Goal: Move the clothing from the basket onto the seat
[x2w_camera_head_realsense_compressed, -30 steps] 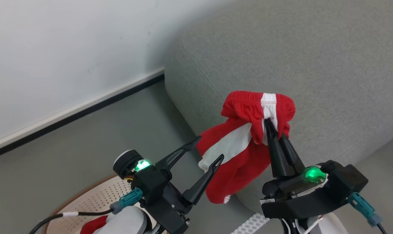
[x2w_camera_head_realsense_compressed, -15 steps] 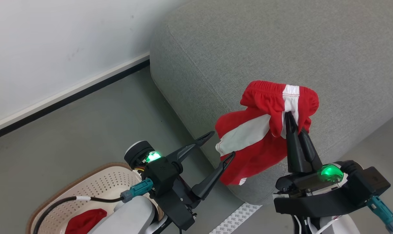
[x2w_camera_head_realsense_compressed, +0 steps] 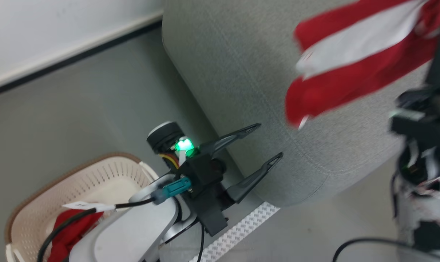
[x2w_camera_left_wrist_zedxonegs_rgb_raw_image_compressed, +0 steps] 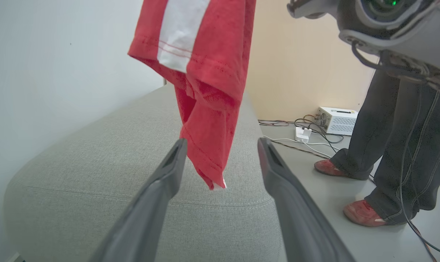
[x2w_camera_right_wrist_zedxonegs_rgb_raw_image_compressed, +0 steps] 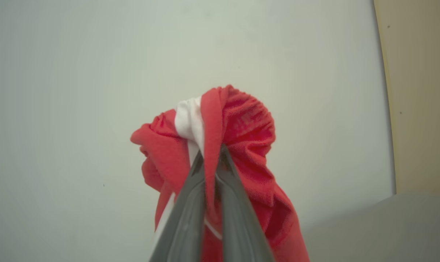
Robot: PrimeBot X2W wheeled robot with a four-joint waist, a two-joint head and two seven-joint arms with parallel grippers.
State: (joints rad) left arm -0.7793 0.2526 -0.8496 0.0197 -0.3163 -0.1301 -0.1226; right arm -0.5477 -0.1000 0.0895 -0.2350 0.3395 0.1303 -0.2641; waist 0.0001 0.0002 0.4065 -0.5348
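My right gripper (x2w_camera_right_wrist_zedxonegs_rgb_raw_image_compressed: 211,153) is shut on a red garment with a white stripe (x2w_camera_right_wrist_zedxonegs_rgb_raw_image_compressed: 249,127), pinching it just below its gathered elastic waistband. That garment (x2w_camera_head_realsense_compressed: 354,54) hangs in the air above the light grey seat (x2w_camera_head_realsense_compressed: 234,72), blurred at the upper right of the head view. My left gripper (x2w_camera_head_realsense_compressed: 269,141) stands open and holds nothing, by the seat's rounded front corner. Between its fingers in the left wrist view, the garment's hem (x2w_camera_left_wrist_zedxonegs_rgb_raw_image_compressed: 205,72) dangles over the seat (x2w_camera_left_wrist_zedxonegs_rgb_raw_image_compressed: 114,153). The cream basket (x2w_camera_head_realsense_compressed: 96,171) sits on the floor at lower left with more red clothing (x2w_camera_head_realsense_compressed: 68,231) inside.
A person's dark trouser legs and red shoes (x2w_camera_left_wrist_zedxonegs_rgb_raw_image_compressed: 398,145) stand on the floor beside the seat. A white box (x2w_camera_left_wrist_zedxonegs_rgb_raw_image_compressed: 338,120) and several cables lie behind them. A white wall with a dark skirting line (x2w_camera_head_realsense_compressed: 78,54) runs behind the seat. Patterned tape (x2w_camera_head_realsense_compressed: 238,229) marks the floor.
My right gripper has raised the red garment and carried it further over the seat. The head camera has shifted, so more of the basket shows. My left gripper stays open.
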